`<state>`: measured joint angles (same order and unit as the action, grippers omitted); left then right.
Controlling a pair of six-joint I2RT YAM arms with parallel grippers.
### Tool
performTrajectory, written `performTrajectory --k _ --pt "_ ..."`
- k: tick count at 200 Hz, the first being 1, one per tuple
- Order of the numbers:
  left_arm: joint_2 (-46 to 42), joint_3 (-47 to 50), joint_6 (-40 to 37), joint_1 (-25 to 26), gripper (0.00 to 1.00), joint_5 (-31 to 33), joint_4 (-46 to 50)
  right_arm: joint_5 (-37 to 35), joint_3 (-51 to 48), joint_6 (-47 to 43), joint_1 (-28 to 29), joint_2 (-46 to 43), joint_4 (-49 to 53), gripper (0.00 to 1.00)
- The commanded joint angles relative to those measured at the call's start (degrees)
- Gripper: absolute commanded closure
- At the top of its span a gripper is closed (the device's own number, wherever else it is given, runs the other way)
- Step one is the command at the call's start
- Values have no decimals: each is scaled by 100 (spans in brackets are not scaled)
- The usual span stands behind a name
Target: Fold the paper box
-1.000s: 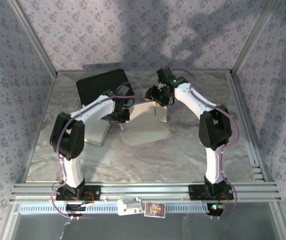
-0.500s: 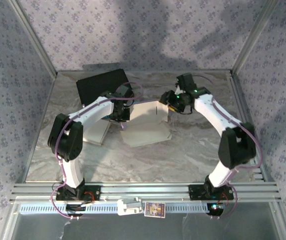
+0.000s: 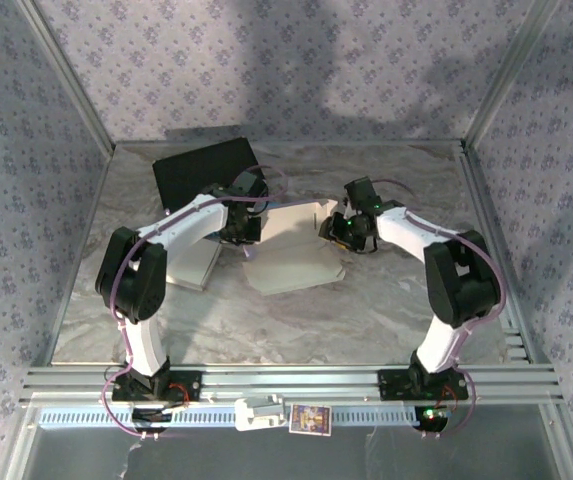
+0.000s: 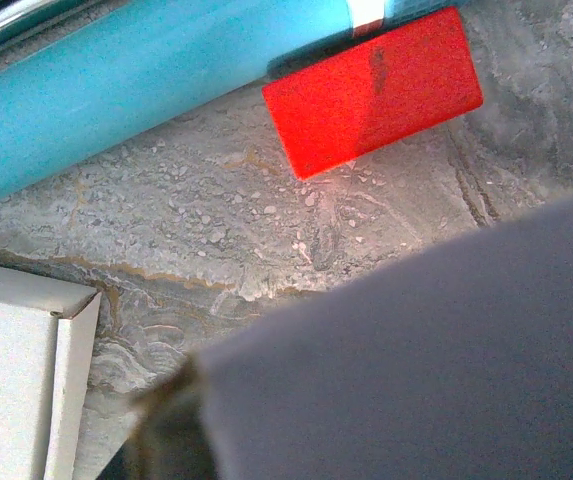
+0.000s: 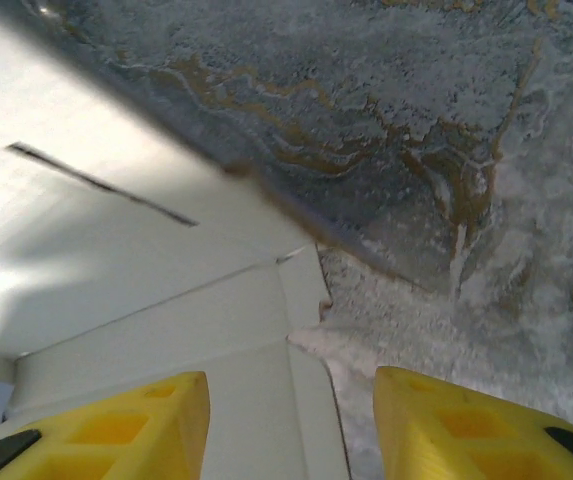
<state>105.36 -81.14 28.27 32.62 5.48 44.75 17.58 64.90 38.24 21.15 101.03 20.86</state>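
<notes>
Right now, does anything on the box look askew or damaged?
Nothing torn or crushed. The paper box is half-folded: its rear panel is raised while the front panel lies flat. The right tool stands open astride a flap corner.

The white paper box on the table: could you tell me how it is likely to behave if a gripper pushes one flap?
This white paper box looks thin and unfolded, so probably light and apt to slide on the marbled table when pushed. Its flaps show creases, so they should bend there; a hard squeeze might crumple them.
</notes>
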Motion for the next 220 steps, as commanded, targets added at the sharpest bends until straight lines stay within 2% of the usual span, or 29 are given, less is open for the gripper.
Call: performTrajectory --k 1,49,83,108,178,220 --pt "-147 28 -120 -12 100 -72 34 -94 181 -176 58 322 -214 53" --pt "-86 -55 -121 -12 100 -97 58 -162 189 -177 170 574 -345 53" --pt "-30 -112 -138 -15 100 -143 60 -75 295 -176 230 769 -533 59" --pt "6 -152 -164 -17 100 -152 82 -82 597 -525 331 787 -496 65" --pt "37 -176 -173 -19 100 -146 64 -371 581 -915 464 627 -286 65" --pt "-86 -169 -194 -118 100 -287 37 -530 391 -883 238 -42 -165 57"
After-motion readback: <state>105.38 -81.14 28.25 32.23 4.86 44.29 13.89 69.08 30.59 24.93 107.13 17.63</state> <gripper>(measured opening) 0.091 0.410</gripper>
